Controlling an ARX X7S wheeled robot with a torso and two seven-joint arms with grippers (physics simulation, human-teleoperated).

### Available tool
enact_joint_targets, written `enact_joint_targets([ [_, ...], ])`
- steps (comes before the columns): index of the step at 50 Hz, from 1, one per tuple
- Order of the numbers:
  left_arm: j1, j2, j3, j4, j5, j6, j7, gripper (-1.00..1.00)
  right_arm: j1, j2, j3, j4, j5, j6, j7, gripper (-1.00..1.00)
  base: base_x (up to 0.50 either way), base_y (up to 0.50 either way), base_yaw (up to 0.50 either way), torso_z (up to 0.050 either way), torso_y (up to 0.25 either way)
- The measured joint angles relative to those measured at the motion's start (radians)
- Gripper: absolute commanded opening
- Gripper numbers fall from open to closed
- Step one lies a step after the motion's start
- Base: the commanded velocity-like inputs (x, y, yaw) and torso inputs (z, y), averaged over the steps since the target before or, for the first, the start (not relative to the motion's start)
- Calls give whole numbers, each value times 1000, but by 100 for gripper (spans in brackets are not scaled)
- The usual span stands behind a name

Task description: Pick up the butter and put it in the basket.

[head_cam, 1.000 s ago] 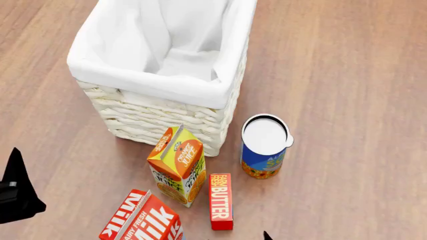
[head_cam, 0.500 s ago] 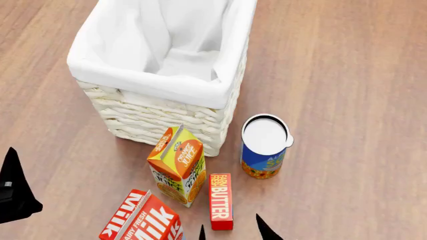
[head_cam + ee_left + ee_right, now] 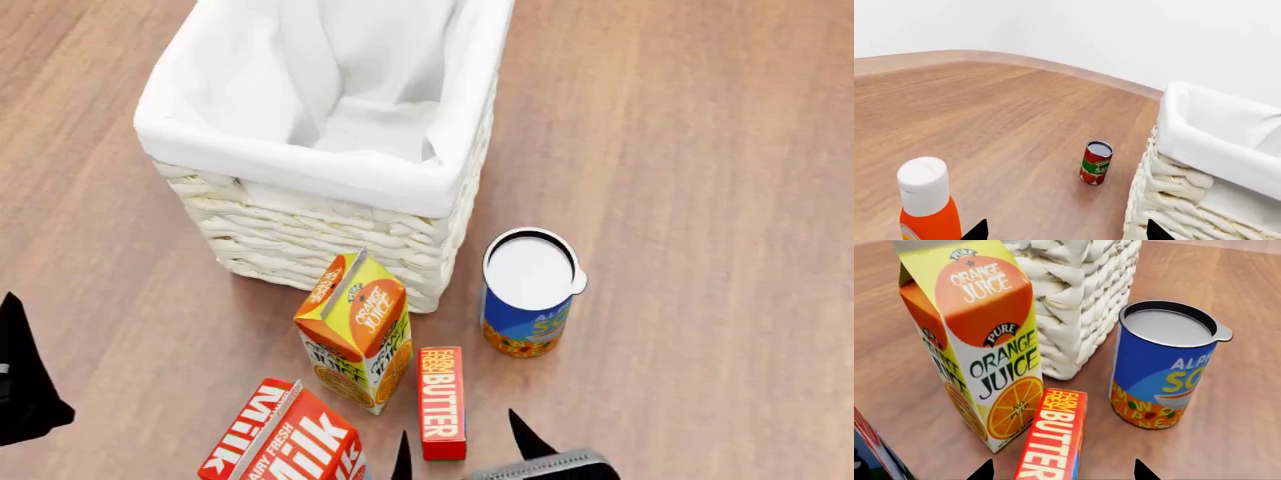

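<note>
Right gripper point(image 3: 458, 450) is sitting spread wide at the near end of the butter point(image 3: 442, 402), one fingertip on each side of the box, not touching it, holding nothing. Butter is lying flat on the wooden table point(image 3: 694, 200), just beside the orange juice carton point(image 3: 355, 330), with the milk carton point(image 3: 287, 440) near and the blue soup can point(image 3: 529, 292) a little apart. Basket point(image 3: 307, 240) is standing behind the juice. Left gripper point(image 3: 1064, 232) is also spread, empty, pointing past the basket wall toward a small red can point(image 3: 1095, 162) and an orange bottle point(image 3: 927, 205).
</note>
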Motion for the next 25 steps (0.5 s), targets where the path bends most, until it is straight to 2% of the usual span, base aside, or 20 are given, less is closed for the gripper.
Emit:
enact_joint_targets([
  [25,10,-10,-10,35,-30,-5,-16,100,58,-10,-15,88,20,19,-14,100,0,0,0,0,0],
])
